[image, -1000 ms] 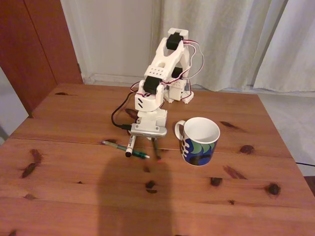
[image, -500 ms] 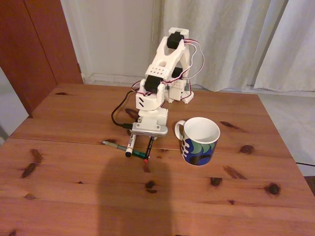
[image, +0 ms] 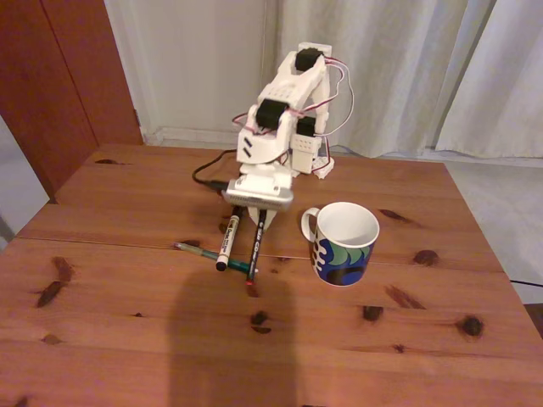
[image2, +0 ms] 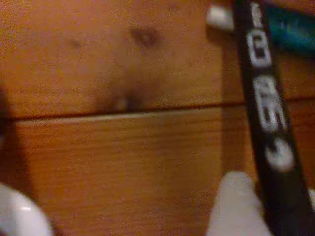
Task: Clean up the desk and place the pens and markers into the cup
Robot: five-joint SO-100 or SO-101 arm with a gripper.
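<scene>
Fingers (image2: 236, 206) pinch the black pen (image: 255, 250) near its top. Gripper (image: 257, 214) is raised off the desk (image: 127, 339); pen hangs tilted, red tip low, just left of the cup (image: 344, 242). Wrist view: glossy black barrel with white print. White marker (image: 226, 241), black cap, and teal pen (image: 212, 255) lie crossed on the wood. Cup is white inside, with blue-green wave outside.
</scene>
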